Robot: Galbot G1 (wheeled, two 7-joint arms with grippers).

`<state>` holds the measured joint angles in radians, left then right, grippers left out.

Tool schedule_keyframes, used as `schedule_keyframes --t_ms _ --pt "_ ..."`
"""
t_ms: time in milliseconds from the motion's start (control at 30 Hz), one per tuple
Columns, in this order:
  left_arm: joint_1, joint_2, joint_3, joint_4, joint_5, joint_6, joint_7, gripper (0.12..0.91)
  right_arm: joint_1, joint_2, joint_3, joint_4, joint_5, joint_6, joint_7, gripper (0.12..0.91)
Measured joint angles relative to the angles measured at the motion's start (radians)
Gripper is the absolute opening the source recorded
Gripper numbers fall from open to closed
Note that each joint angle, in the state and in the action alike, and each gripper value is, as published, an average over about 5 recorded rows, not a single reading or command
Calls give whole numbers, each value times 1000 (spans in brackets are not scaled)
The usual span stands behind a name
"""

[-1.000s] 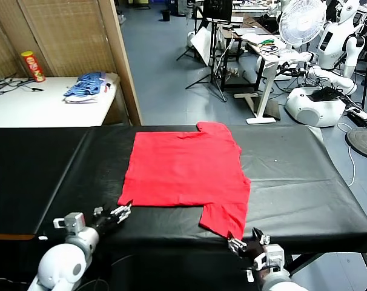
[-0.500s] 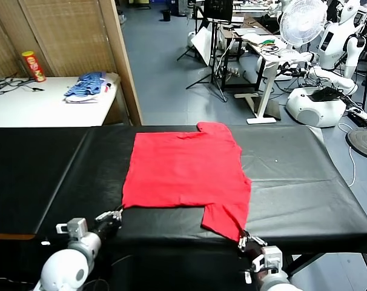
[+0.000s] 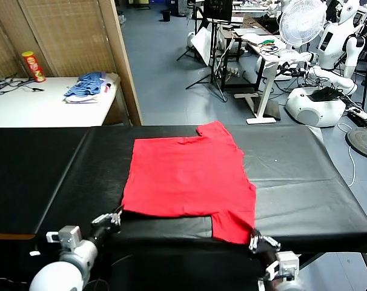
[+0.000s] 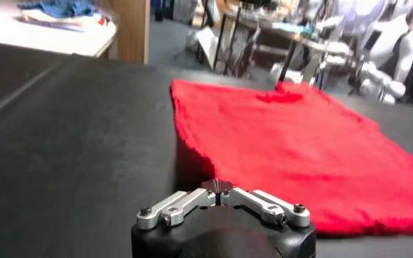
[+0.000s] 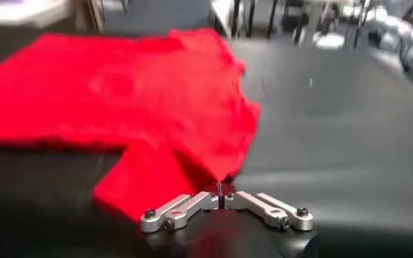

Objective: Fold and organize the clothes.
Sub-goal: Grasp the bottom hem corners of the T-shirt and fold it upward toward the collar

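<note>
Lying on the black table (image 3: 304,182) with its near side held up a little, the red shirt (image 3: 186,179) spreads from the far edge toward the robot, one sleeve at the far side and one reaching the near edge. The left gripper (image 3: 115,216) sits low at the near edge, its arm reaching forward from below, fingers pinched together on the shirt's near left corner; the left wrist view shows the jaws closed with the red hem (image 4: 217,184) caught at the tips. The right gripper (image 3: 254,239) is likewise low at the near edge, clamped shut on the tip of the near sleeve (image 5: 220,184). Both arms are mostly cut off by the bottom of the head view. The shirt shows plain red only; no print is visible. A blue pile (image 3: 86,86) lies on the white table (image 3: 44,109) far left.
</note>
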<state>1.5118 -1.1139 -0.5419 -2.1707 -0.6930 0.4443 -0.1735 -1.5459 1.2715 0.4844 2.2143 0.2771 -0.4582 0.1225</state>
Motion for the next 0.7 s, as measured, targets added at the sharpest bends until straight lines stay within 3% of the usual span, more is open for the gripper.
schedule_keyframes --t_ms 300,700 --pt "-150 -33 22 111 52 -29 -1 125 266 -42 -56 -223 13 109 -39 122" --pt "-271 -37 63 263 206 -57 18 125 521 -26 -128 -536 -27 170 -92 122"
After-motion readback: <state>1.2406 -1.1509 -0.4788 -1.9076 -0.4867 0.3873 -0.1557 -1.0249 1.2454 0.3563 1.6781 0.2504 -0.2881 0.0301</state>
